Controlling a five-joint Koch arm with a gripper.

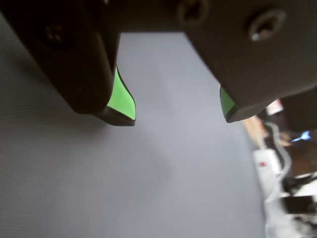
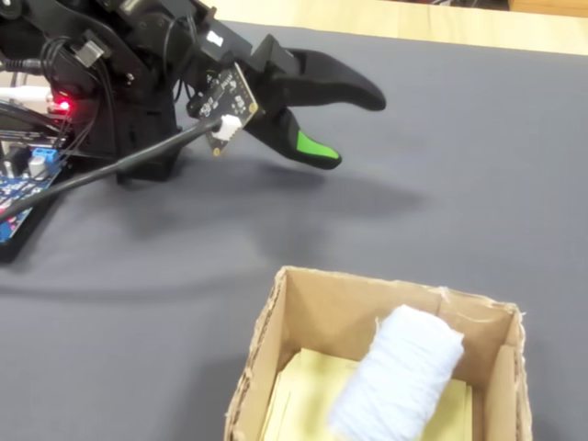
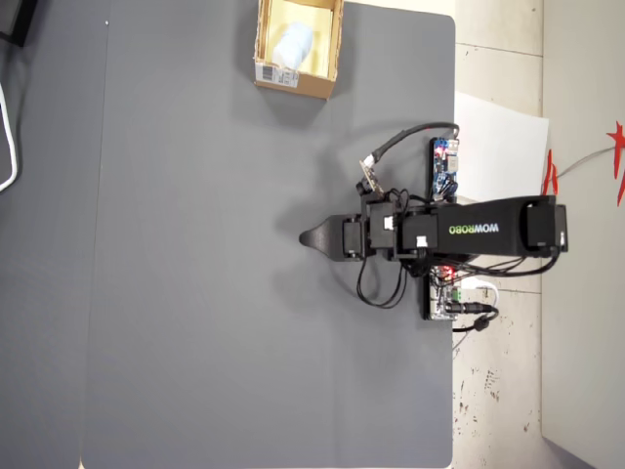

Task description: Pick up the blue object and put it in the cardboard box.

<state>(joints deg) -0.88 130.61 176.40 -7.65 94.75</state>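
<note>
The blue object (image 2: pixel 400 372) is a pale, almost white oblong block lying tilted inside the cardboard box (image 2: pixel 262 344). It leans toward the box's right wall. The overhead view shows the blue object (image 3: pixel 293 41) in the cardboard box (image 3: pixel 296 86) at the top of the mat, barcode label on its near side. My gripper (image 1: pixel 177 115) is open, its green-padded fingertips (image 1: pixel 122 101) wide apart with only bare grey mat between them. In the fixed view the gripper (image 2: pixel 354 129) hovers low over the mat, well away from the box. From above, the gripper (image 3: pixel 311 237) sits at mid-mat, pointing left.
A grey mat (image 3: pixel 195 293) covers the table. The arm's base, blue circuit board (image 3: pixel 444 166) and cables (image 2: pixel 55 110) sit at the mat's right edge in the overhead view. A white sheet (image 3: pixel 498 137) lies on the floor beyond.
</note>
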